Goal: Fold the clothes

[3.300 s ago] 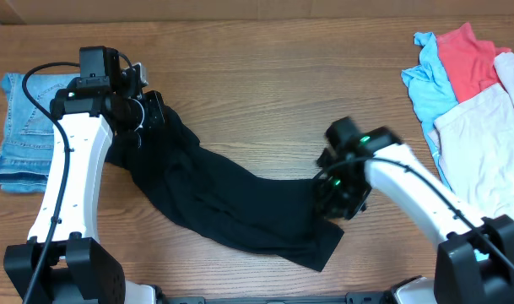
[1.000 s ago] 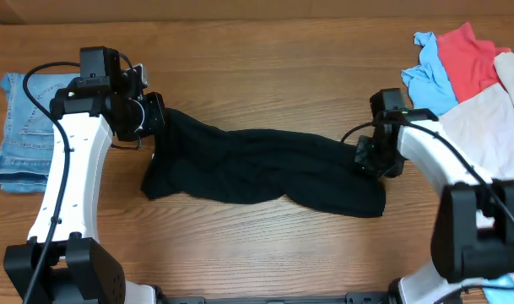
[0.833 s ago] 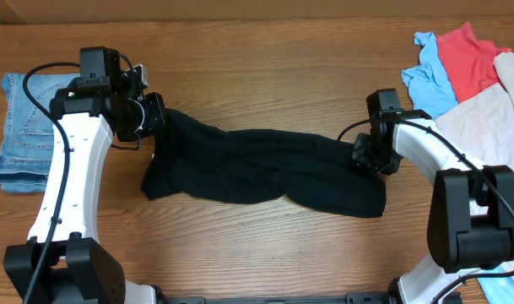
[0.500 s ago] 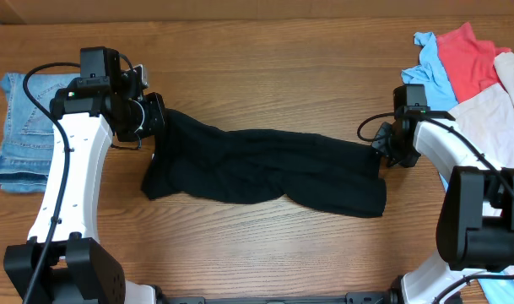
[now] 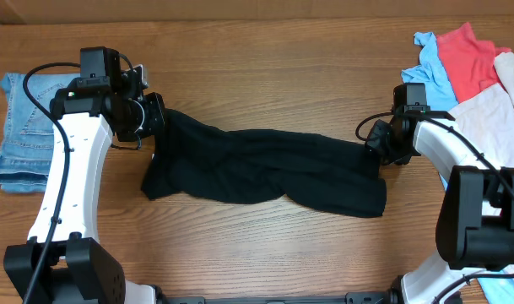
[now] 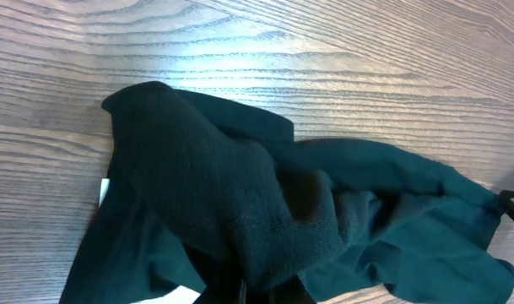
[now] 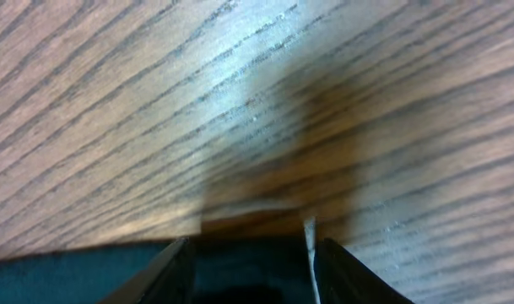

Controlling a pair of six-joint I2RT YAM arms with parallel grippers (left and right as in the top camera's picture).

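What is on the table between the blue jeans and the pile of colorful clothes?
In the overhead view, the black T-shirt lies stretched between the jeans and the pile, with the left gripper shut on one end.

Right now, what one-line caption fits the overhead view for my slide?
Black shirt stretched across the wooden table, left pincer clamped on one end, right pincer at the other.

Plain black T-shirt (image 5: pixel 265 173), blue jeans (image 5: pixel 20 127), brown wood-grain table (image 5: pixel 265 76).
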